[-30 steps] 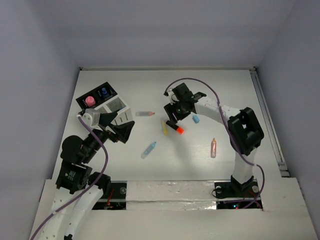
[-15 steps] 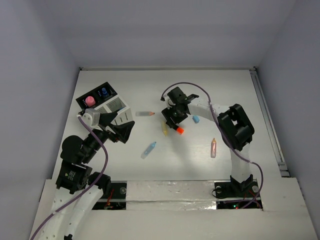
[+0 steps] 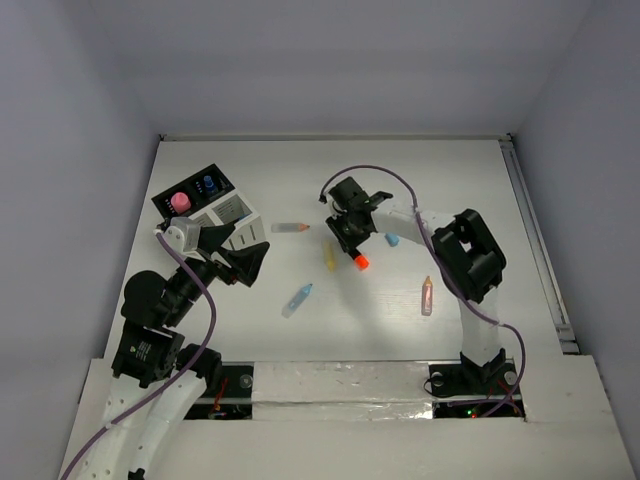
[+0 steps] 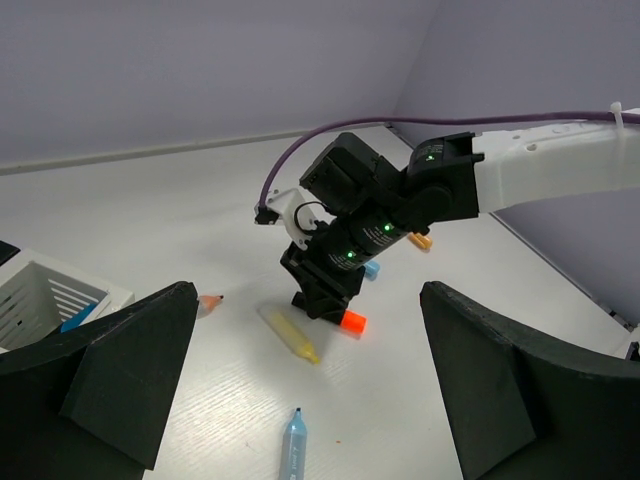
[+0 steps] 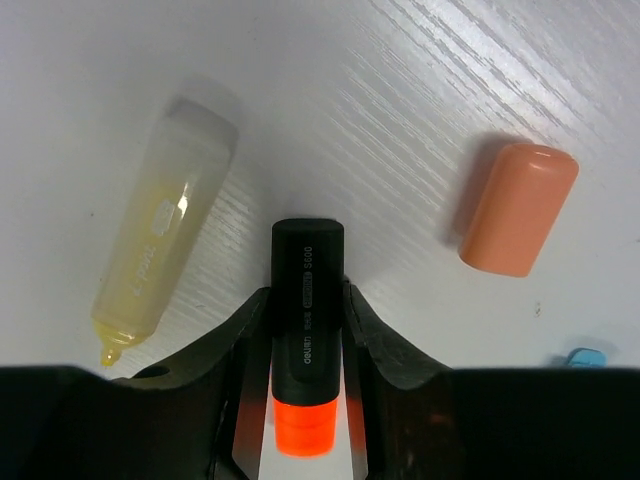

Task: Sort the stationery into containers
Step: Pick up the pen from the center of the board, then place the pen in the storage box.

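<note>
Now right tool (image 5: pixel 305 312) tight on the black highlighter (image 5: pixel 307 265), wider before

Beside black highlighter (image 5: pixel 307 290): yellow marker (image 5: pixel 160 230) close on one flank, orange piece (image 5: pixel 518 208) well apart on the other (bare table (image 3: pixel 450 180) between).
Near side of organizer (image 3: pixel 215 205): left gripper (image 3: pixel 233 252), jaws wide.

Left fingers (image 4: pixel 120 370) wide apart; right fingers (image 5: pixel 240 345) close together, wrist low.
</note>
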Tool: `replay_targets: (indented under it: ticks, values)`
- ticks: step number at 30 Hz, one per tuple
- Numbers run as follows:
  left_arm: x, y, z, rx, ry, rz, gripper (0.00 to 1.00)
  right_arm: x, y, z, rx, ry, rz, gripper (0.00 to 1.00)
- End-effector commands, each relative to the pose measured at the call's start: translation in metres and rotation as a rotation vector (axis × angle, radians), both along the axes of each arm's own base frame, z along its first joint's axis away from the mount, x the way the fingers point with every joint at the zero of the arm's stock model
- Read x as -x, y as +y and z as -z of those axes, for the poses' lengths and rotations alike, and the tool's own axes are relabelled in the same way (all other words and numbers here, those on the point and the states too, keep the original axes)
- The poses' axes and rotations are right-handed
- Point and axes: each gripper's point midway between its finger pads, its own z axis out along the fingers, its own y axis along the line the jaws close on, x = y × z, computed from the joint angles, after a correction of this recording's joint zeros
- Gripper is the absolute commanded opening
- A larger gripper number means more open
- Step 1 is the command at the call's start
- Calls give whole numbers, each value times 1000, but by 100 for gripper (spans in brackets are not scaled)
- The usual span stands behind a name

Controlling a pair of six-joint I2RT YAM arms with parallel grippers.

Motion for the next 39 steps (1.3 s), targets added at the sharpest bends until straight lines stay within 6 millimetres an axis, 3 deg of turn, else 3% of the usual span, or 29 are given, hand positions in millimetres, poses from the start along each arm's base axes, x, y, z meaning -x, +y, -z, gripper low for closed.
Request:
replay_targets:
  ticks: [1,5,8,11,12,13,14,15,16,17,19,21,23,24,25,29,30,31,35,39]
  values:
    - [3,0,-19,15,-56,6,93,-5,3,-35,-38,-85,16,24]
    - [2,0,-18,17,-53,2,93,-17,16,-81,-131,-172,28,20]
    - [3,0,-19,18,-54,2,93,-30,44,-134,-318,-266,35,19]
    - [2,0,-20,19,-55,1,93,-33,89,-186,-608,-308,-18,18]
    - [2,0,-20,20,-56,2,93,-29,116,-211,-761,-304,-60,19]
    - [1,0,-19,18,-51,-1,93,-24,122,-209,-791,-257,-61,19]
    - [1,0,-19,18,-47,-2,93,-28,140,-236,-904,-314,-100,19]
    - [-1,1,-19,17,-46,-8,93,-22,154,-249,-974,-305,-144,19]
    - [-1,2,-18,16,-41,-13,93,-27,165,-280,-1092,-354,-162,20]
    - [-2,2,-18,15,-41,-18,94,-33,174,-278,-1133,-356,-165,20]
    - [-3,3,-17,16,-36,-24,94,-36,191,-299,-1259,-367,-178,20]
    - [-4,2,-16,12,-32,-22,94,-47,205,-301,-1329,-362,-186,20]
    - [-4,2,-15,13,-29,-22,94,-38,223,-328,-1438,-379,-236,20]
    - [-4,2,-15,12,-28,-21,94,-46,230,-314,-1437,-365,-226,20]
    - [-5,1,-15,11,-29,-19,94,-37,244,-315,-1454,-354,-244,20]
    - [-5,0,-15,10,-29,-12,94,-40,278,-301,-1448,-371,-264,20]
    - [-4,0,-15,9,-32,-10,94,-45,280,-309,-1457,-401,-259,20]
    - [-4,0,-16,11,-32,-10,94,-47,292,-286,-1425,-379,-250,20]
    - [-4,0,-15,9,-30,-10,94,-49,307,-265,-1402,-383,-238,20]
    - [-4,0,-15,8,-30,-9,94,-49,309,-251,-1371,-398,-229,20]
